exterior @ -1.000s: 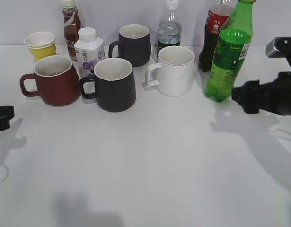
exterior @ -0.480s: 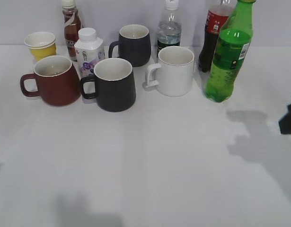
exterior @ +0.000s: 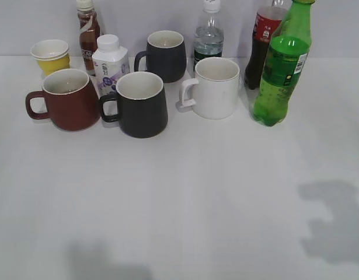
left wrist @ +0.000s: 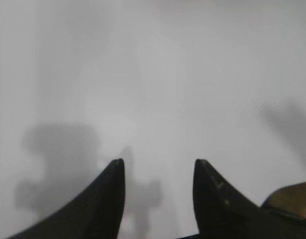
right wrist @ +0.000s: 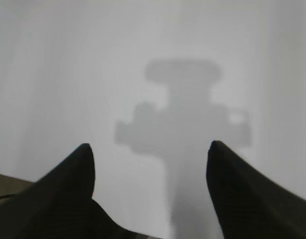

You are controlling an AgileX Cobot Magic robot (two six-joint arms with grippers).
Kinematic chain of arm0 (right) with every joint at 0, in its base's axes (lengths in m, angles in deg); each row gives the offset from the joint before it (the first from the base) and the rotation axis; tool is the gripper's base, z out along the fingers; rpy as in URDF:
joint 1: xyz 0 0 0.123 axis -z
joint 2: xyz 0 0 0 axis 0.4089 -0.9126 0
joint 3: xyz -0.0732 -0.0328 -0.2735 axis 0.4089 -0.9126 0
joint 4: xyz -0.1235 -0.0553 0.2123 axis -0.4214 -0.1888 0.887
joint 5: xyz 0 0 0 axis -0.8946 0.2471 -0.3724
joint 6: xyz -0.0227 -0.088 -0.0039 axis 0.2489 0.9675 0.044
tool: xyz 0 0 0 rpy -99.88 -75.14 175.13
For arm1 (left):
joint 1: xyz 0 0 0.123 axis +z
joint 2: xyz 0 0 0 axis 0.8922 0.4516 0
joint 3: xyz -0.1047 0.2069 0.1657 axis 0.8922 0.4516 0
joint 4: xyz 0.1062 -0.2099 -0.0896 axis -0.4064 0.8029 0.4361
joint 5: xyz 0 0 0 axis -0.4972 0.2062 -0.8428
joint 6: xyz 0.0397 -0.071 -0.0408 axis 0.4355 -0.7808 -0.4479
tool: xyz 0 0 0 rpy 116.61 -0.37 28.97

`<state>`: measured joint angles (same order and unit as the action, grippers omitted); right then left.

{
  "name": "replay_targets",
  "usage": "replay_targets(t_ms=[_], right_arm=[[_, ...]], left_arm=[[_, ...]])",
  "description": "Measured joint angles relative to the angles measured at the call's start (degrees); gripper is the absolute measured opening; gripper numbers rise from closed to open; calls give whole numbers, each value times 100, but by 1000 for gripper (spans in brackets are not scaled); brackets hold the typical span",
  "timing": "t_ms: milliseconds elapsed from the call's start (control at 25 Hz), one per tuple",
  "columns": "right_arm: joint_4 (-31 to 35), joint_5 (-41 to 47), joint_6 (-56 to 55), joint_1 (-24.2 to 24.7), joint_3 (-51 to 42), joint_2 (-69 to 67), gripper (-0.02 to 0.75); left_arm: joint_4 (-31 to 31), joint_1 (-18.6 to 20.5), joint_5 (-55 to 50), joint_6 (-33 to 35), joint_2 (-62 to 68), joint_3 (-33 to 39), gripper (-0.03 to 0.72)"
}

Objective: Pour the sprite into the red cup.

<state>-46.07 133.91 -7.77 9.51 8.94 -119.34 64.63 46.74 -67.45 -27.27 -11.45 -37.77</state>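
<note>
The sprite [exterior: 279, 73], a tall green bottle with a green label, stands upright at the back right of the table. The red cup [exterior: 69, 99], a maroon mug with a white inside, stands at the left with its handle pointing left. Neither arm shows in the exterior view; only a shadow lies at the lower right. In the left wrist view my left gripper [left wrist: 158, 167] is open and empty over bare white table. In the right wrist view my right gripper [right wrist: 149, 152] is open wide and empty over bare table and its own shadow.
A black mug [exterior: 141, 105] stands next to the red cup, another black mug [exterior: 165, 55] behind it, and a white mug [exterior: 213, 87] left of the sprite. A yellow paper cup [exterior: 50, 55], white milk bottle [exterior: 110, 64], brown drink bottle [exterior: 87, 29], water bottle [exterior: 209, 38] and cola bottle [exterior: 262, 44] line the back.
My right arm, which was beside the sprite, has pulled back to the right and out of the exterior view. My left gripper has also left the view at the left edge. The sprite stands unmoved.
</note>
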Motion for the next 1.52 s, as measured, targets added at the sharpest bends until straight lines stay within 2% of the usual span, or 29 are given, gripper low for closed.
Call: replay_targets(t_ms=[240, 560, 880, 1320, 1520], right_arm=[[-201, 151, 5, 0, -772, 1477, 522], [-436, 158, 5, 0, -1126, 2831, 523], [-448, 153, 98, 0, -1133, 2887, 523], [-441, 148, 459, 0, -1133, 2887, 522], [-441, 148, 464, 0, -1133, 2887, 522]], left_arm=[[412, 0, 127, 662, -1340, 221, 350], [413, 0, 788, 736, -1493, 471, 344], [413, 0, 847, 736, -1440, 484, 344], [413, 0, 848, 736, -1440, 488, 253], [413, 0, 848, 736, -1440, 488, 241]])
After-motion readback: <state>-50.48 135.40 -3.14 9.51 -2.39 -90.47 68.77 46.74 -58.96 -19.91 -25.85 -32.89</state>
